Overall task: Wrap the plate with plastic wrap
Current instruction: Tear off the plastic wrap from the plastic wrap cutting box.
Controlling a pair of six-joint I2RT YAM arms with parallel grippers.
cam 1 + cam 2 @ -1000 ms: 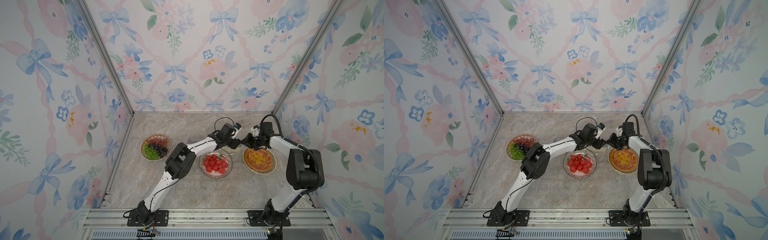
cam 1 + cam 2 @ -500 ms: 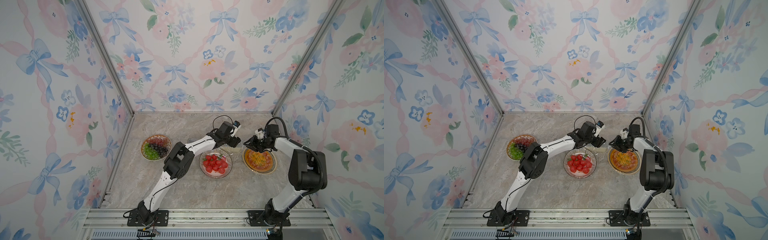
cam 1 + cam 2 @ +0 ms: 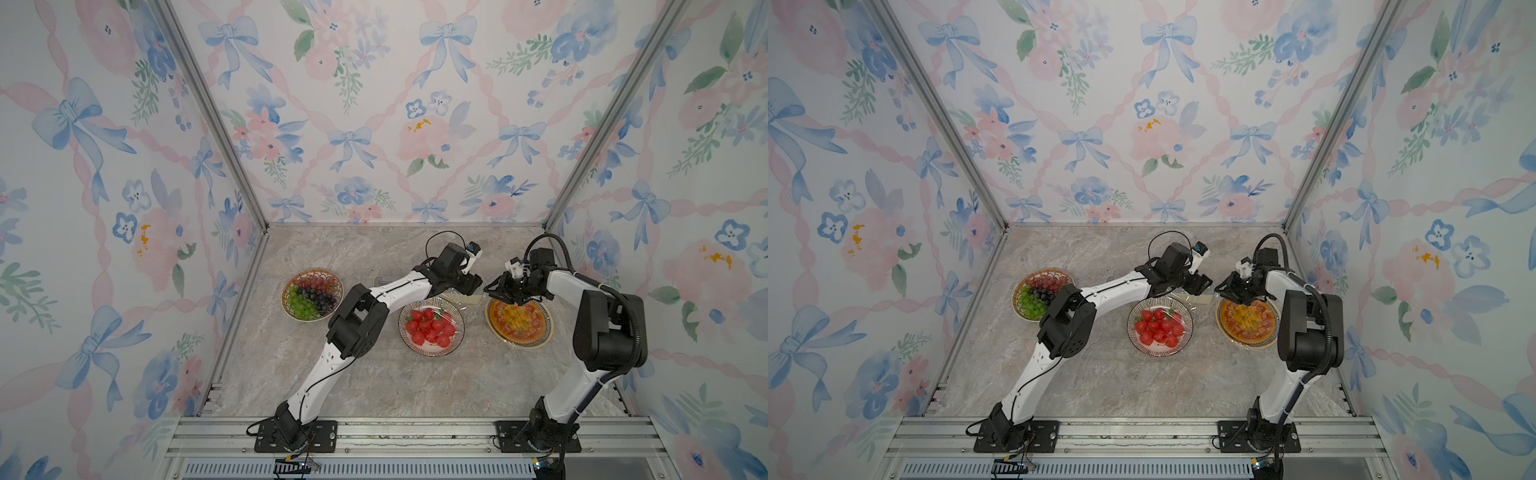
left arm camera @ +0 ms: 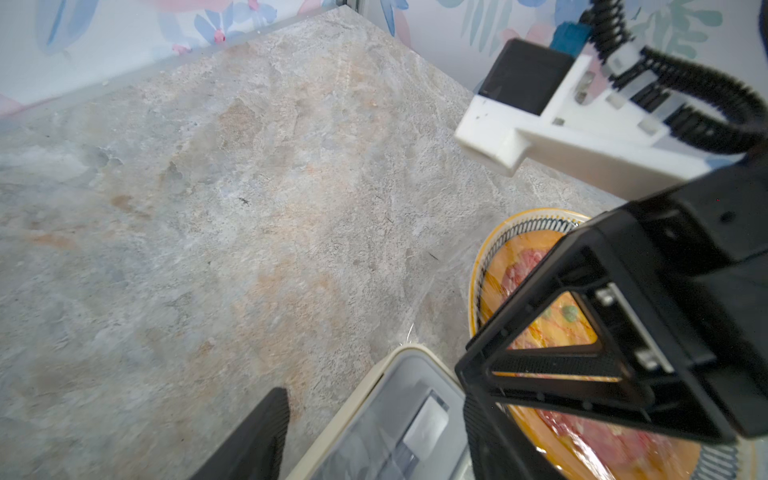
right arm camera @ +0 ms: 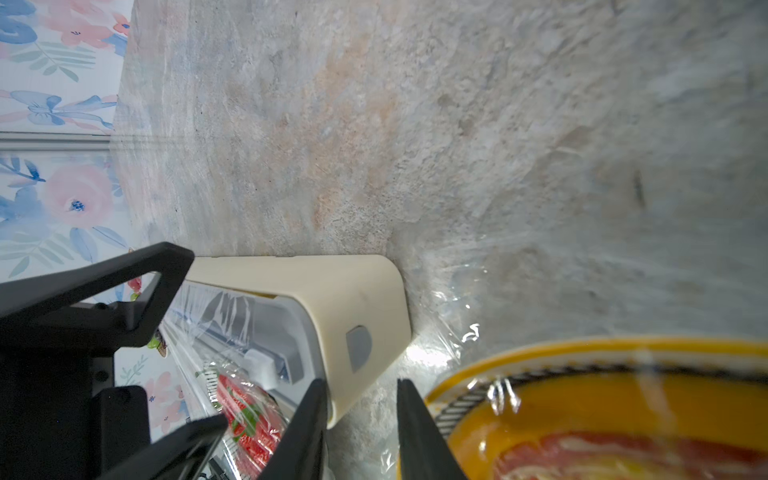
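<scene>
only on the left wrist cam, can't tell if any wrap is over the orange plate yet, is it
observer: yes. In the right wrist view, crinkled plastic wrap lies over the orange plate at its rim and spills onto the table beside it.
operator: and the right fingers, shut or apart
observer: apart. The right fingers show a strip of table between them, and I see nothing clamped there.

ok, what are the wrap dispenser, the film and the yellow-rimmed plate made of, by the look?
Dispenser box: looks like moulded plastic, matte cream shell with rounded corners, translucent grey top.
Film: thin clear plastic, glossy; crinkles and white glints beside the box.
Yellow-rimmed plate: probably glazed ceramic, smooth shiny rim with printed black stripes; melamine can't be ruled out.
</scene>
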